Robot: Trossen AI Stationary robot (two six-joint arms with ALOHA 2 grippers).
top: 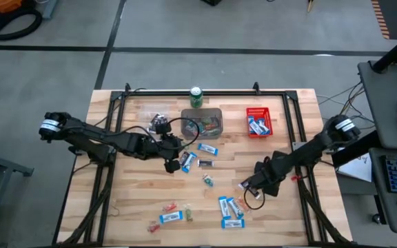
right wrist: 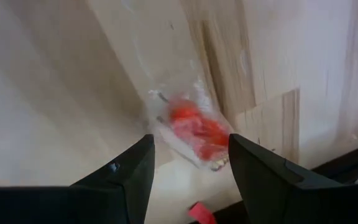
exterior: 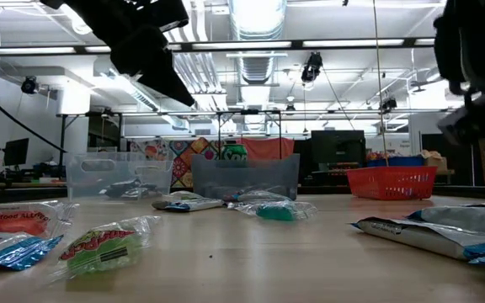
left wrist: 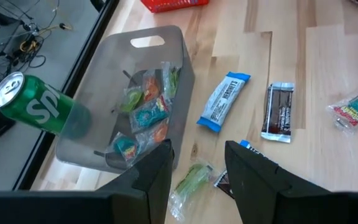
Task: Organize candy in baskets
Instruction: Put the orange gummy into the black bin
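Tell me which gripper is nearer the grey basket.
Left. The left gripper hovers just beside the grey basket, on its front-left side; the right gripper is well off toward the table's front-right.

From my screen the table [top: 136,207] is light wood planks. Up at 12 o'clock sits a green drink can [top: 196,97], with the grey bin [top: 202,122] just below it, the clear bin [top: 158,122] beside that and the red basket [top: 259,122] around 1 o'clock. Blue-and-white bars [top: 207,149] and a dark bar [top: 205,164] lie near the middle, more candy [top: 231,209] down at 6, plus a scatter [top: 170,215] at 7.
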